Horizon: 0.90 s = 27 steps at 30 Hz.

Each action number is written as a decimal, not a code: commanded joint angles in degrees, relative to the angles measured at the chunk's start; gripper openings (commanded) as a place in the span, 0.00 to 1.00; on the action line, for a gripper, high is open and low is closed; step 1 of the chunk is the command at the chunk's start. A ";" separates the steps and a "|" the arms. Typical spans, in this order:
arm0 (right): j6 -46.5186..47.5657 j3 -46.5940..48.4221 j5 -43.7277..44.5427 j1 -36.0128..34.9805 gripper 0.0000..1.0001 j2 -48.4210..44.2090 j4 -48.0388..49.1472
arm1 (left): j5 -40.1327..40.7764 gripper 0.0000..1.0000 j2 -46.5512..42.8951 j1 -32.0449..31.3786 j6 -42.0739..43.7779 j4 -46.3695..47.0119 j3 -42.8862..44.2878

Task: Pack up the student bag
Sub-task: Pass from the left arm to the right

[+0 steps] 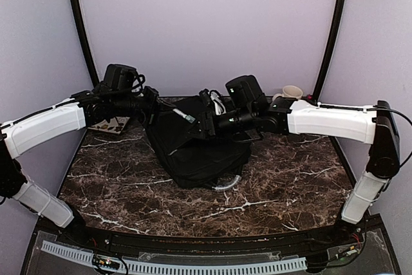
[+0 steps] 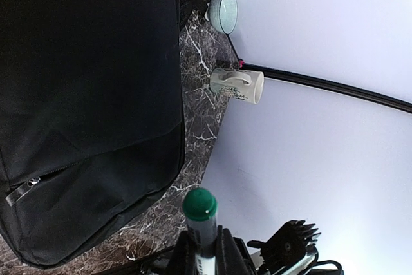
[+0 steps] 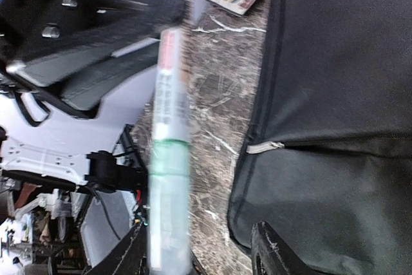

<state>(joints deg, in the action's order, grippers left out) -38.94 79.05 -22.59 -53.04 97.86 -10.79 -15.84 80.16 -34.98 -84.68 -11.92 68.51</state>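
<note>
Top view: student bag [image 1: 193,152] lies mid-table, w/ its grey handle [image 1: 230,185] curling out at the near-right edge. Both arms reach in from the sides & meet over the bag's far end. Too small here to read either grip.

Left wrist view: left gripper [image 2: 205,256] is clamped on a marker [image 2: 199,214], fingers tight on both sides of the barrel, green cap pointing away from the cam. Only this view shows a pale bowl [image 2: 223,11] on the table by the wall. The bag fills the left of the frame.

Right wrist view: right gripper [image 3: 199,257] has its jaws wide apart, w/ the marker's cap end (blurred) between them, closer to one finger. Can't tell if it touches that finger. The far end of the marker sits in the other arm's black fingers. This view also shows the bag's zip pull [image 3: 264,147] lying on the closed seam, seen much closer than in the top view.

A white mug [image 1: 291,92] stands at the back right near the corner. It shows in the top & left wrist views, not the right. A printed card [image 1: 109,125] lies at the back left, just beside the bag's corner & under the left arm.

Surface: table [image 1: 290,185] is dark brown marble-look w/ white veins & a black rim. Room: plain pale lilac wall [image 1: 206,30] on three sides, w/ black poles [image 1: 80,24] running up at the back corners. The right wrist view catches cables & white frame parts off the table edge.
</note>
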 commanded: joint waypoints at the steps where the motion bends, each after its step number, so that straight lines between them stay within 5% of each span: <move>1: -3.54 -0.99 -5.32 1.26 0.54 -1.32 10.98 | 0.41 0.00 -1.23 0.09 -0.11 2.04 0.00; 5: -7.73 -4.58 -5.59 2.88 0.56 -3.02 17.33 | 0.36 0.00 -1.73 0.09 0.10 2.10 -0.26; 15: -11.49 -5.83 -5.91 4.15 0.41 -2.66 20.39 | -0.60 0.00 -1.81 0.04 0.58 2.84 -0.77; 27: -12.39 -5.06 -7.38 4.43 0.11 -1.19 21.79 | -1.04 0.00 -1.23 0.09 0.88 3.52 -0.93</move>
<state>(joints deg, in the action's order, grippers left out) -51.13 73.14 -28.97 -48.97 96.36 7.94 -16.19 80.12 -34.98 -84.62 -10.26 68.42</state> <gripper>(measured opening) 0.131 0.074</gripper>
